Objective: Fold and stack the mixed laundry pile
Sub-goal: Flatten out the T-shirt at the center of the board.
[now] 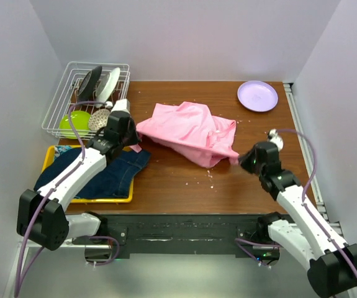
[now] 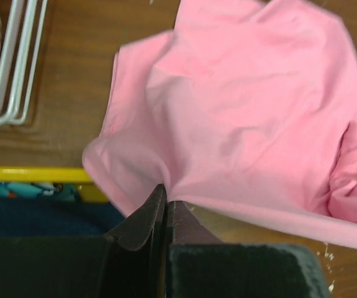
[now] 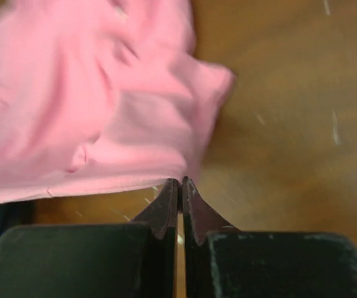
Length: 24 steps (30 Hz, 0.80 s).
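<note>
Pinching the pink T-shirt (image 1: 190, 131), we have the left gripper (image 2: 164, 200) clamped tight on its edge and the right gripper (image 3: 179, 185), seemingly, on a blurred corner. The shirt lies bunched just right of the yellow tray (image 1: 103, 200).

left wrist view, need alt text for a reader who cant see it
The left gripper, shut, pinches the near edge of a crumpled pink T-shirt spread across a brown wooden table. At lower left, a yellow tray rim borders dark blue denim and a bit of turquoise patterned cloth; a white wire rack sits at upper left.
</note>
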Each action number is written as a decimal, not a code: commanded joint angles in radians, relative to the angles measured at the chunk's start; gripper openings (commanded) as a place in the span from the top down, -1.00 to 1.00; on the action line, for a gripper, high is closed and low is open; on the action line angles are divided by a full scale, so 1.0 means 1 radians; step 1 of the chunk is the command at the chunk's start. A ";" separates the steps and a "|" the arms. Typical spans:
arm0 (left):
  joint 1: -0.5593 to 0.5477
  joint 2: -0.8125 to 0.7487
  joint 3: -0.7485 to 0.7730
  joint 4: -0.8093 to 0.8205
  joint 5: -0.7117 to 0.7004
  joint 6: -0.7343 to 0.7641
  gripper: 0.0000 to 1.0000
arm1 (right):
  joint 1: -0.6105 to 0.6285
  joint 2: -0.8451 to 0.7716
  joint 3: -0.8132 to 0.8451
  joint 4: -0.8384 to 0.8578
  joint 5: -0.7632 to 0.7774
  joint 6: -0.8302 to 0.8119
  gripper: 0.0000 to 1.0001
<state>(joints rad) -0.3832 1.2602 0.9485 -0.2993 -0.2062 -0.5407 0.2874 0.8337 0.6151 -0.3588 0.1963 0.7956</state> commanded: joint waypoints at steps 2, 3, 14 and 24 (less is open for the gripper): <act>0.020 -0.036 0.071 0.101 -0.070 -0.009 1.00 | -0.013 0.023 0.150 -0.071 0.058 -0.010 1.00; 0.020 -0.025 0.120 0.126 -0.090 0.005 1.00 | -0.013 0.062 0.203 -0.060 0.096 -0.024 1.00; 0.021 0.171 0.693 0.452 -0.012 0.323 1.00 | -0.027 0.496 1.113 0.147 0.442 -0.324 1.00; 0.020 0.022 0.771 0.465 0.106 0.366 1.00 | -0.028 0.391 1.353 0.179 0.394 -0.457 1.00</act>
<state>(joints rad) -0.3809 1.3746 1.6989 0.1066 -0.0891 -0.2214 0.2756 1.3205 1.9160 -0.2359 0.5171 0.4252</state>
